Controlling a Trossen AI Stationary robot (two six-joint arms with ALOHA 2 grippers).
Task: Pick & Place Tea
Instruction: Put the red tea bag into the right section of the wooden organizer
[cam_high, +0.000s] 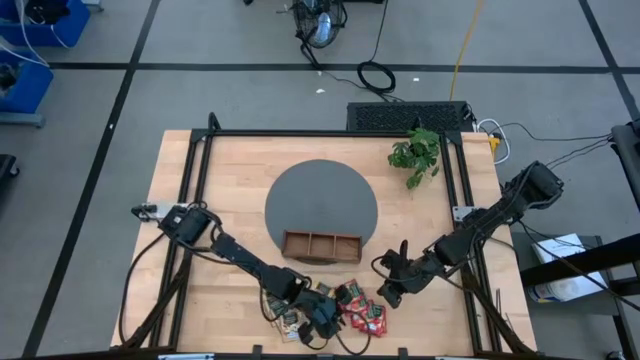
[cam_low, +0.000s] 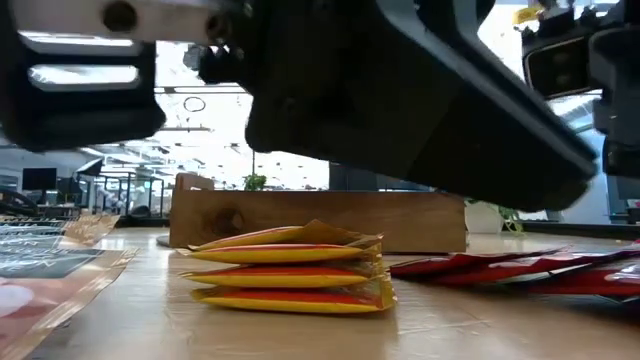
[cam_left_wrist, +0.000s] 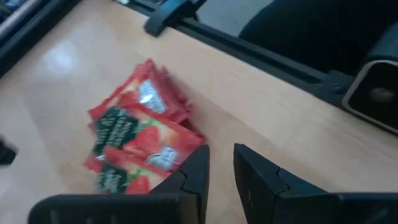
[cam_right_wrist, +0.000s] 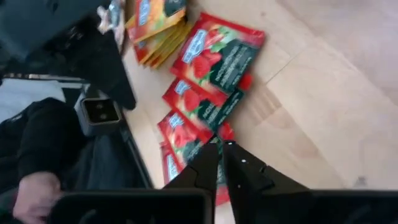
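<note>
The tea lies near the table's front edge. Several red sachets (cam_high: 362, 312) (cam_left_wrist: 140, 130) (cam_right_wrist: 211, 68) are fanned out flat on the wood. To their left is a small stack of orange-yellow sachets (cam_low: 290, 270) (cam_right_wrist: 155, 25). My left gripper (cam_high: 325, 318) (cam_left_wrist: 221, 165) hangs just left of the red sachets, open by a narrow gap with only bare table in it. My right gripper (cam_high: 390, 292) (cam_right_wrist: 221, 152) is at the right of the red sachets, its fingertips almost together over the nearest one. My right gripper slants down from the table's right, its fingertips (cam_right_wrist: 210, 158) over the near end of a red sachet (cam_right_wrist: 186, 134). I cannot tell whether they touch it. Nothing shows between the fingers.
The brown wooden tray (cam_high: 320, 245) (cam_low: 320, 220) stands just behind the sachets, on the near edge of a round grey mat (cam_high: 320, 195). A small plant (cam_high: 415, 155) is at the far right. A person's hand (cam_right_wrist: 37, 186) shows beyond the table's front edge.
</note>
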